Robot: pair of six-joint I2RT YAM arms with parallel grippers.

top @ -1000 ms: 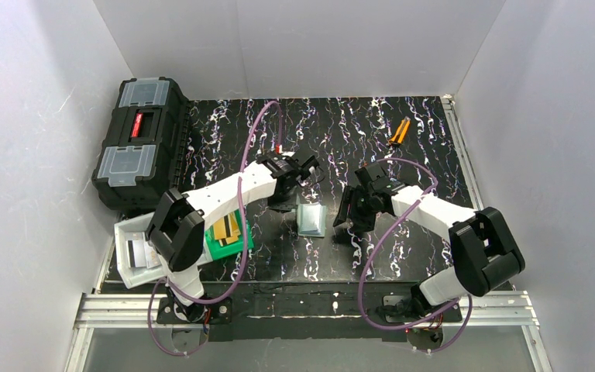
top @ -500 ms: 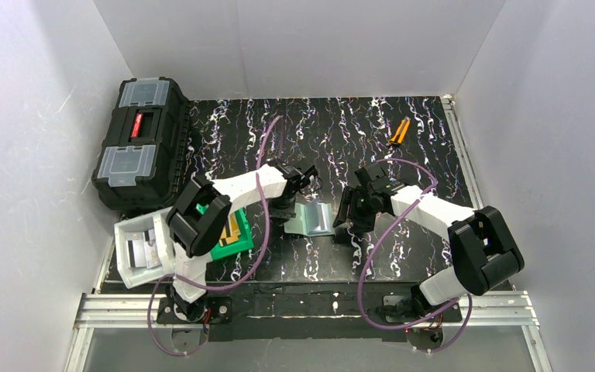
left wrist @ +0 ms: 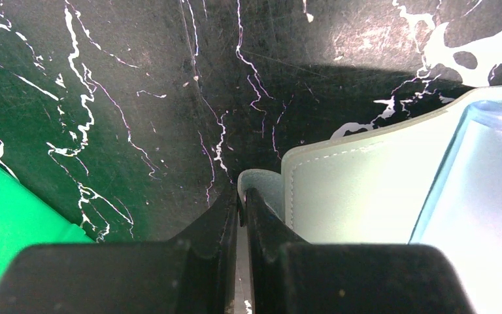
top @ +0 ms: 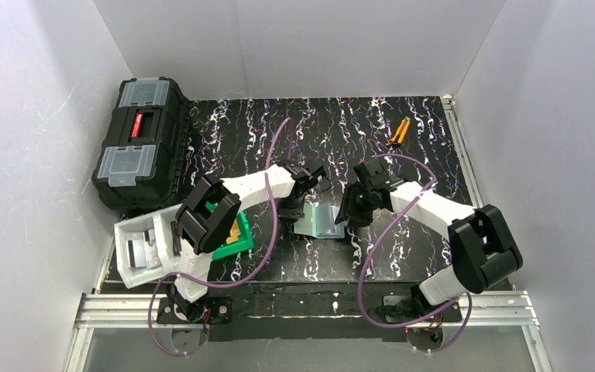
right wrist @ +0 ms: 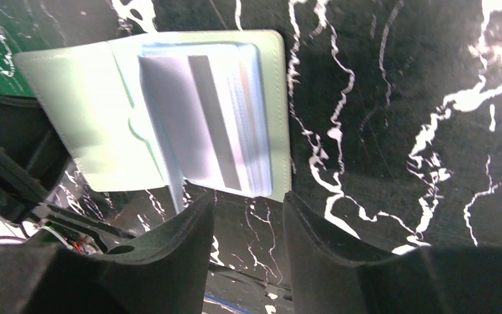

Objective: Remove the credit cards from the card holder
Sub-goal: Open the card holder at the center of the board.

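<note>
Right wrist: card holder (right wrist: 85, 124) open, pale blue, credit cards (right wrist: 212, 127) inside; L claw (left wrist: 240, 194) pinching edge, R claw (right wrist: 248, 201) spread.

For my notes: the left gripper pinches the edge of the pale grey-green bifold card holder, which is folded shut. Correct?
Not shut: the right wrist view shows the pale grey-green card holder open. The left gripper does pinch its edge.

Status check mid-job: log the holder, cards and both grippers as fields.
holder: pale grey-green bifold card holder, open on the black marbled table
cards inside: stack of thin striped credit cards in one pocket
left gripper: shut on the card holder's flap edge
right gripper: open, at the card-side edge
bin: bright green plastic bin holds gold-tan cards
</note>
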